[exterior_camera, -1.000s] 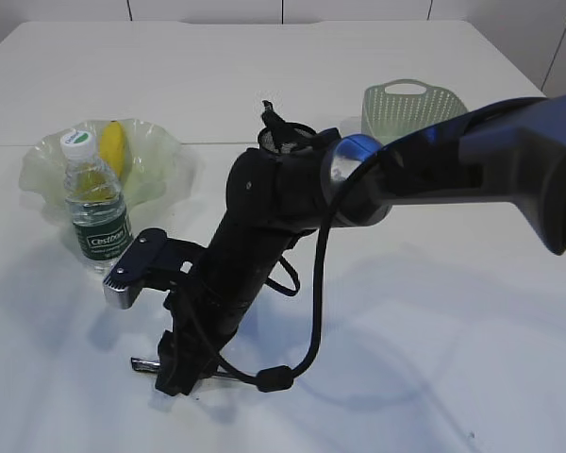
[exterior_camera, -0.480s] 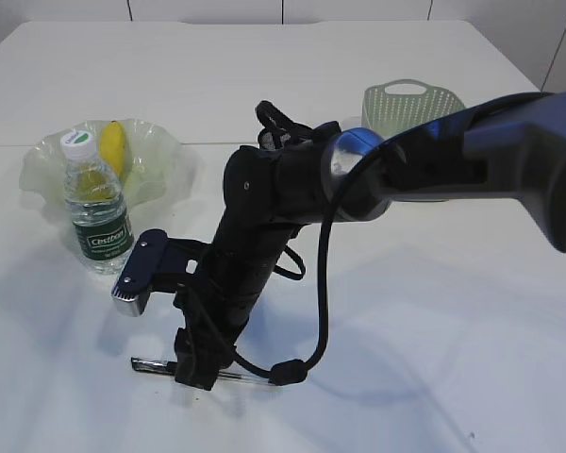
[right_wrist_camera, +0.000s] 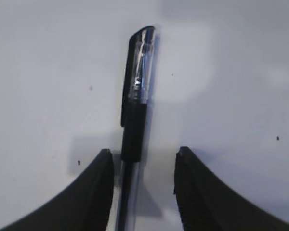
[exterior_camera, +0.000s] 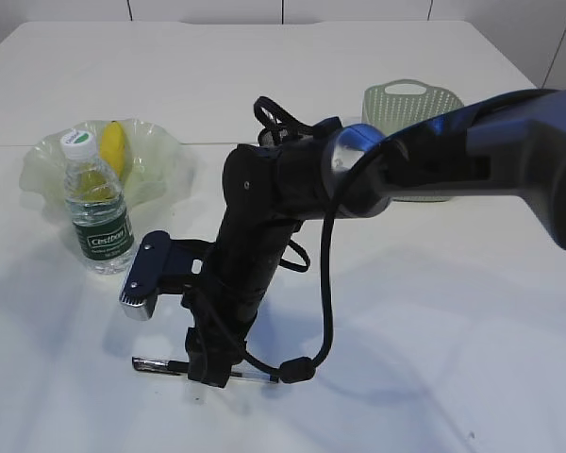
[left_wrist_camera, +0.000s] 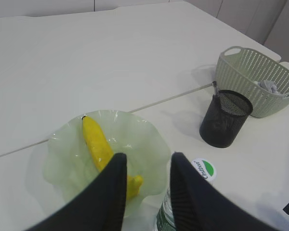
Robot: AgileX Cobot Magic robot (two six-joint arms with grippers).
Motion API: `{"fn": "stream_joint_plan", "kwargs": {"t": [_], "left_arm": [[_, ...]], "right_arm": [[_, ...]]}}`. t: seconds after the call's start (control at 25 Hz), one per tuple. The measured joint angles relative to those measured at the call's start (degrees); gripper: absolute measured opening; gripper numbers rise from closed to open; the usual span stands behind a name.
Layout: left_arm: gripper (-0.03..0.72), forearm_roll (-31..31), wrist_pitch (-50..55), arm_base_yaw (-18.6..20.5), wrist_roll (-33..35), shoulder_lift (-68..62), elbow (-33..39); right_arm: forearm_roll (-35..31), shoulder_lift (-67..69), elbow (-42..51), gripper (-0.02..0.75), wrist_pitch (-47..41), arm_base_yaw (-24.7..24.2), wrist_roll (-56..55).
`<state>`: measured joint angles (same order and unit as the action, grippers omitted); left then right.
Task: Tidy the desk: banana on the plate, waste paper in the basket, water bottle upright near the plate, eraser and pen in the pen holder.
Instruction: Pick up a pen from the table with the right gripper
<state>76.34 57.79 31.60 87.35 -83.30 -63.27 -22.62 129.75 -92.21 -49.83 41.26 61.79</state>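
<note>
Two black fingers of the right gripper [right_wrist_camera: 143, 185] stand parted astride the pen [right_wrist_camera: 134, 125] lying flat on the desk [exterior_camera: 453, 330], near front; the left gripper [left_wrist_camera: 145, 192] hangs unclenched, grasping nothing, short of the plate [left_wrist_camera: 149, 139] holding the banana [left_wrist_camera: 98, 147] at far left

The right arm [exterior_camera: 434, 165] is extended from the right edge of the exterior view across the middle, and its forearm is angled steeply downward. The right gripper [exterior_camera: 208, 370] is held low at the tabletop, pointing down, with its two dark fingers [right_wrist_camera: 98, 192] spread apart. The left gripper [left_wrist_camera: 144, 192] is raised well above the surface, tilted forward, and its fingers [left_wrist_camera: 111, 197] are parted, nothing being held between them.
</note>
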Motion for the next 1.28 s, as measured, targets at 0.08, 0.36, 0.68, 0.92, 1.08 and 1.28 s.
{"fn": "stream_joint_plan", "kwargs": {"t": [0.08,0.36,0.68,0.92,1.08,1.28], "left_arm": [[0.214,0.0,0.0,0.0,0.0,0.0,0.0],[0.214,-0.1,0.0,0.0,0.0,0.0,0.0],[0.214,-0.1,0.0,0.0,0.0,0.0,0.0],[0.214,-0.1,0.0,0.0,0.0,0.0,0.0],[0.214,-0.1,0.0,0.0,-0.1,0.0,0.0],[0.214,-0.1,0.1,0.0,-0.4,0.0,0.0]], "right_arm": [[0.2,0.0,-0.2,0.318,-1.5,0.0,-0.4],[0.4,0.3,-0.6,0.318,-3.4,0.0,-1.0],[0.5,0.3,-0.6,0.318,-3.4,0.0,-1.6],[3.0,0.3,-0.7,0.318,-3.5,0.1,-6.4],[7.4,0.3,-0.9,0.318,-3.1,1.5,-10.6],[13.0,0.5,-0.9,0.317,-2.6,3.5,-15.0]]}}
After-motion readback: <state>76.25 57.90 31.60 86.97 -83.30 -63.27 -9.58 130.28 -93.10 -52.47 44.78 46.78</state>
